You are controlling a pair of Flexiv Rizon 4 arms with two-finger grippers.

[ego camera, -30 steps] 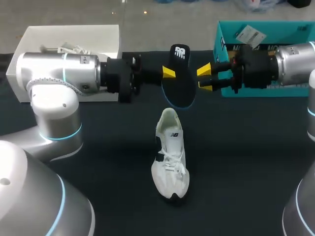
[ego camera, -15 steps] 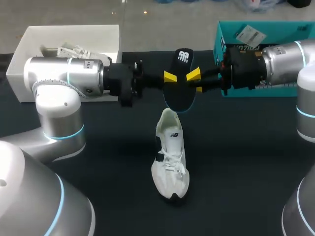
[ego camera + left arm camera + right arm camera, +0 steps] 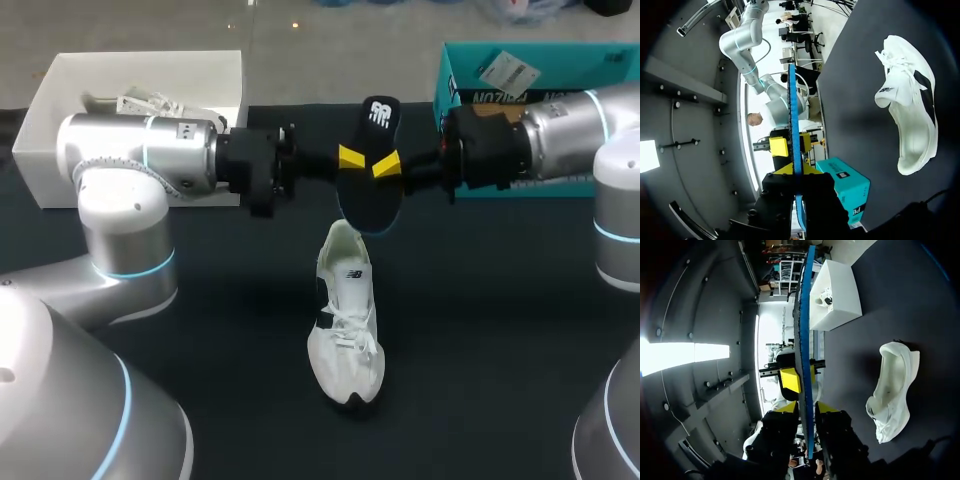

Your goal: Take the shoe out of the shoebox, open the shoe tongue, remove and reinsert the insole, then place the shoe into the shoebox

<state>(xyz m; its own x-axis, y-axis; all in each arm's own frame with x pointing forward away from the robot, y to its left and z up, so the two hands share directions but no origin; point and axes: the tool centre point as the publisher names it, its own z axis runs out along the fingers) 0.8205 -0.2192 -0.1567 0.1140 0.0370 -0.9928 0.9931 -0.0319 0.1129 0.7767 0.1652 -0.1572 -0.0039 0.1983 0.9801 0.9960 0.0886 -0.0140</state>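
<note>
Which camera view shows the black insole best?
The head view: there the insole shows its broad black face, with the white logo at one end, in the air beyond the shoe. Both wrist views show the insole only edge-on, as a thin blue strip.

Our left arm [image 3: 140,152] comes in level from left, right arm [image 3: 560,130] level from right, wrists facing each other. Our left gripper [image 3: 346,158] pinches insole [image 3: 368,200]; right gripper [image 3: 386,166] clamps same insole from opposite side, yellow tips almost meeting
</note>
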